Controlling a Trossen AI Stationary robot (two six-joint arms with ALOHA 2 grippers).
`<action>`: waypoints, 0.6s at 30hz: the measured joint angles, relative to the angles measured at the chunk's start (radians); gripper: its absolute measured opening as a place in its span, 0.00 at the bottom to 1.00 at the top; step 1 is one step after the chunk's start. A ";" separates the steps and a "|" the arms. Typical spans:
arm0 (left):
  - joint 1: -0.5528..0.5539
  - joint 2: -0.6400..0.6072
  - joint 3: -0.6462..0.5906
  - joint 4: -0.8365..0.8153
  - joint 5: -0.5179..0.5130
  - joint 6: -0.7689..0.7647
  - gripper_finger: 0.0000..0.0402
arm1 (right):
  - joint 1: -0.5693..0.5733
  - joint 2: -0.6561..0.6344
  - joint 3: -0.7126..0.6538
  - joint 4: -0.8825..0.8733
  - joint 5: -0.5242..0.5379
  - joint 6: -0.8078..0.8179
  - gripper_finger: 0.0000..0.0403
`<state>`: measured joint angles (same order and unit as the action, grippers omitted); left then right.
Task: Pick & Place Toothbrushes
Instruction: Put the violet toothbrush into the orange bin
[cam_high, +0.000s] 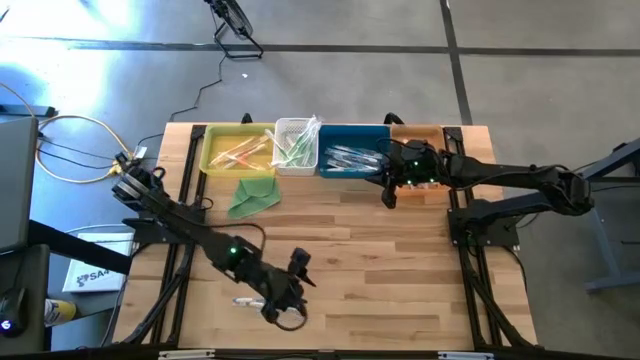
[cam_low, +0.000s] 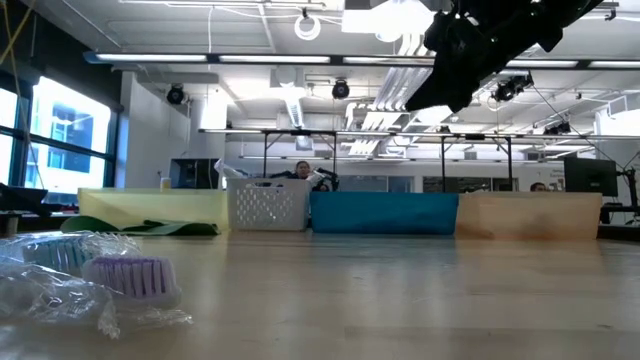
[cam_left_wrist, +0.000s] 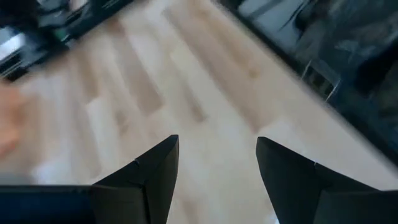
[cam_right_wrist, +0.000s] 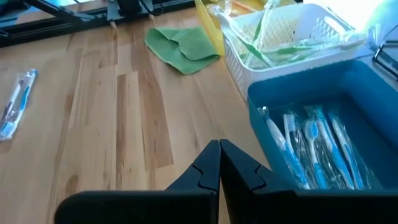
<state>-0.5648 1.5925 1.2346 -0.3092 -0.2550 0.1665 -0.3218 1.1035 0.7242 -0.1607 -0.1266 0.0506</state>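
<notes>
Near the front edge of the bench, two wrapped toothbrushes lie flat, their long sides running left to right. Just to their right hangs the left gripper, open and empty, the closer one. Far off by the blue bin, the right gripper is closed on nothing.

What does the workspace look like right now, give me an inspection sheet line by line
Surface: wooden table, four bins along the far edge.
Job's things: toothbrushes sorted into yellow bin, white basket and blue bin; two wrapped toothbrushes loose by the left gripper.
Clutter: green cloth near the yellow bin.
Grippers: left gripper open, empty, high over the near table; right gripper shut, empty, beside the blue bin.
Cables: cables off the table's left.
Surroundings: grey floor.
</notes>
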 joint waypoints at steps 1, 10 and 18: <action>0.000 0.016 0.012 0.012 0.017 -0.010 0.52 | 0.000 0.000 0.000 -0.005 -0.002 0.004 0.01; 0.002 0.118 0.027 -0.014 0.120 -0.128 0.52 | 0.001 0.001 0.000 -0.018 0.004 0.016 0.01; 0.001 0.174 0.029 0.023 0.179 -0.199 0.52 | 0.001 0.001 0.000 -0.034 0.005 0.032 0.01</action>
<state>-0.5636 1.7668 1.2631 -0.2857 -0.0761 -0.0324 -0.3206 1.1042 0.7242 -0.1946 -0.1220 0.0826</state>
